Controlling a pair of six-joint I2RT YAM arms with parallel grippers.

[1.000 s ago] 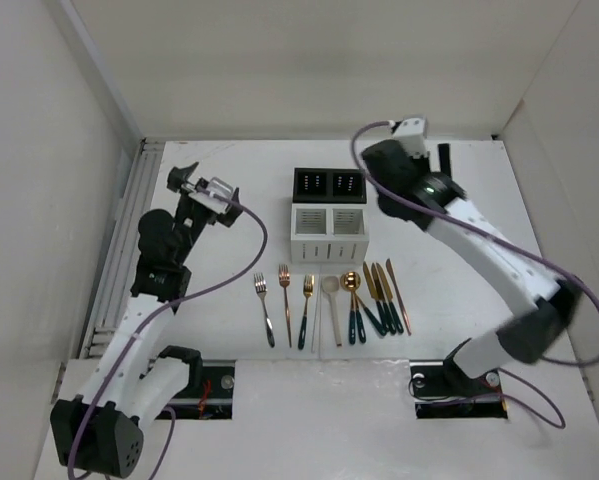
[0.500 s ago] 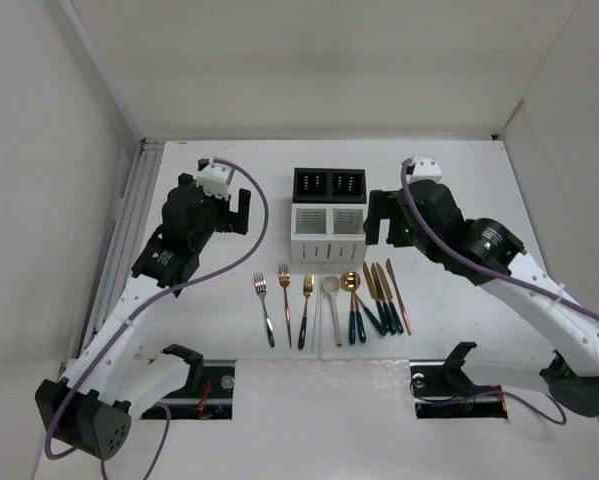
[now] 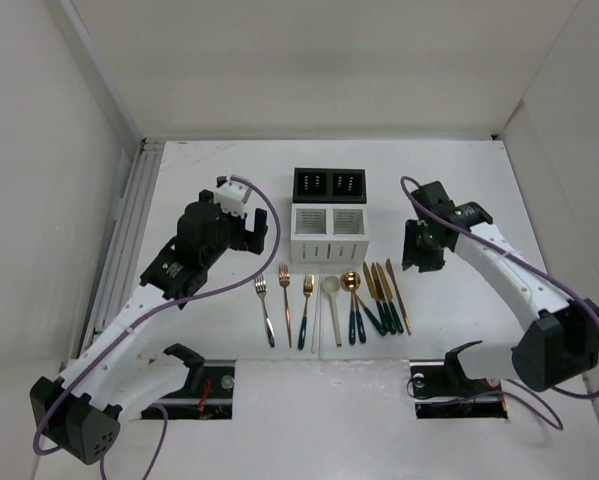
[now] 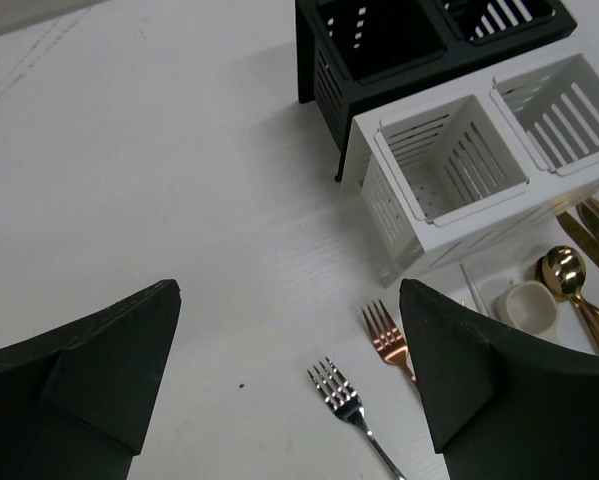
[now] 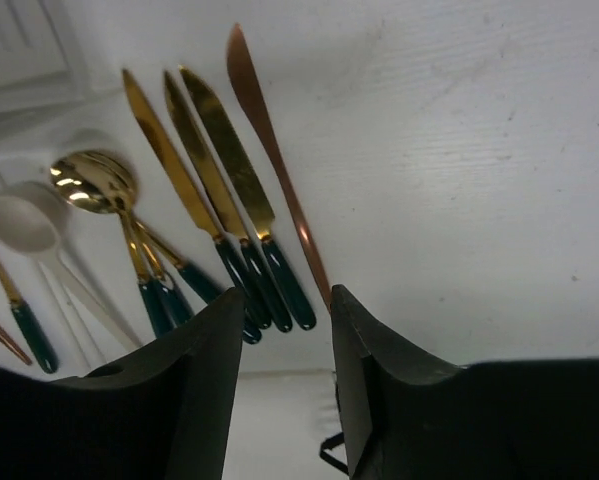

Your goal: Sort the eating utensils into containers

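Observation:
The eating utensils lie in a row in front of the containers: a silver fork [image 3: 264, 300], a copper fork [image 3: 286, 298], a green-handled gold fork [image 3: 306, 305], a cream spoon [image 3: 331, 290], a gold spoon [image 3: 350, 285], gold knives [image 3: 379, 290] and a copper knife [image 3: 397, 295]. The black caddy [image 3: 329, 184] stands behind the white caddy [image 3: 329, 235]; the compartments that show are empty. My left gripper [image 4: 289, 400] hangs open behind and to the left of the silver fork [image 4: 337, 390] and copper fork [image 4: 384, 340]. My right gripper [image 5: 284, 330] hovers to the right of the knife blades, jaws narrowed but apart, holding nothing, near the copper knife [image 5: 269, 140].
An aluminium rail [image 3: 129, 230] runs along the table's left side. Enclosure walls close in at the back and both sides. Purple cables loop off both arms. Bare tabletop lies left of the forks [image 4: 129, 180] and right of the knives [image 5: 479, 150].
Both arms have swung down from the back toward the utensil row. The right gripper's jaws have narrowed a good deal; the left stays wide.

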